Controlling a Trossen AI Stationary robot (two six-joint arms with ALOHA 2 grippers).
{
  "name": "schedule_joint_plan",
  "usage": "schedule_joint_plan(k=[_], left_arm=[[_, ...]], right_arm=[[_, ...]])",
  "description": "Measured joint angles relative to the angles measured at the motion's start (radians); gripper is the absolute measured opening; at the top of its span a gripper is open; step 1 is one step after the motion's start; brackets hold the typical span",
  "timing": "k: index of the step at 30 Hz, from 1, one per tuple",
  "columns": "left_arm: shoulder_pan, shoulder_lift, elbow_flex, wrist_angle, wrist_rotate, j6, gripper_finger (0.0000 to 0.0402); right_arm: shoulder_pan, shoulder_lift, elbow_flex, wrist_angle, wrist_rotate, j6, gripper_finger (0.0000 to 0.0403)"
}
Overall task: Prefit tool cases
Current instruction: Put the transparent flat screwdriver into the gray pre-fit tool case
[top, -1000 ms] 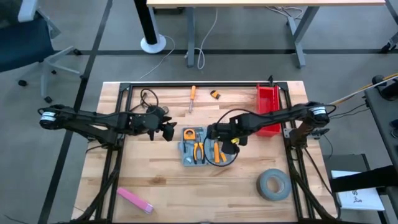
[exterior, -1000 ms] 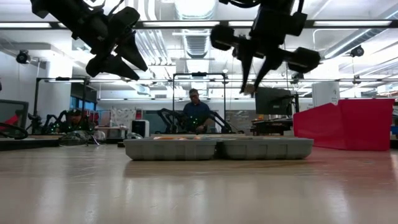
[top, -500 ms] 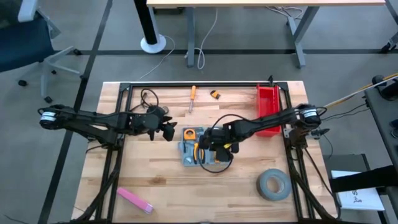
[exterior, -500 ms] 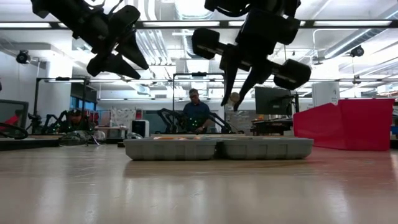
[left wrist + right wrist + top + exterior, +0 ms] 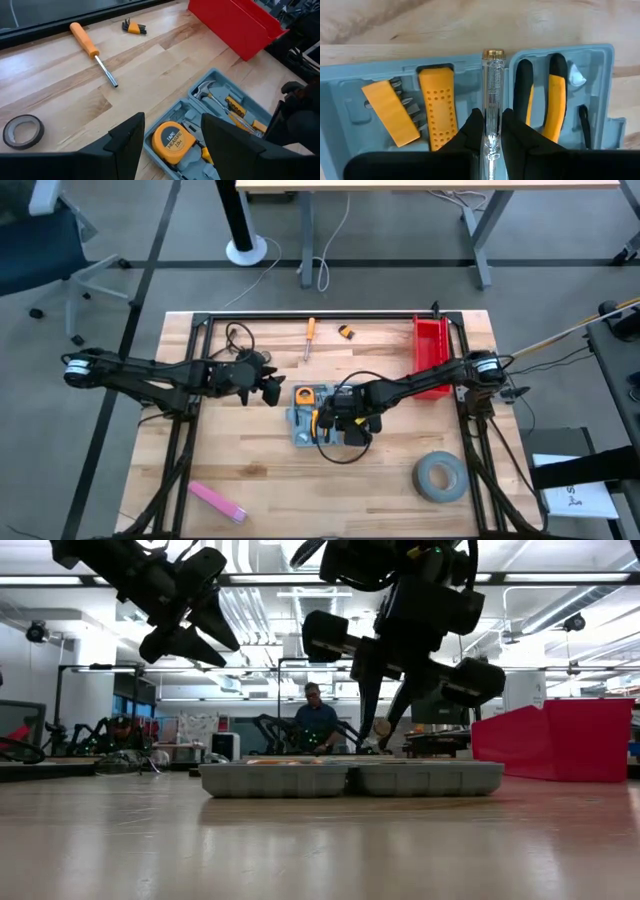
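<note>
Now right gripper [image 5: 489, 131] around tester screwdriver [image 5: 493, 85]

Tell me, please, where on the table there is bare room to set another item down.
Bare wood lies between the pink block and the grey tape roll, in front of the tool case. The middle is crowded: the right tool hangs over the case, the left tool beside it.
</note>
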Motion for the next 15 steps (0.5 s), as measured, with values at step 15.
schedule_joint_plan(k=[15], left_arm=[[0.0,0.0,0.0,0.001,0.0,0.007,0.0204]], right_arm=[[-0.033,0.004,0.0,0.019,0.0,-0.002,0.0031]])
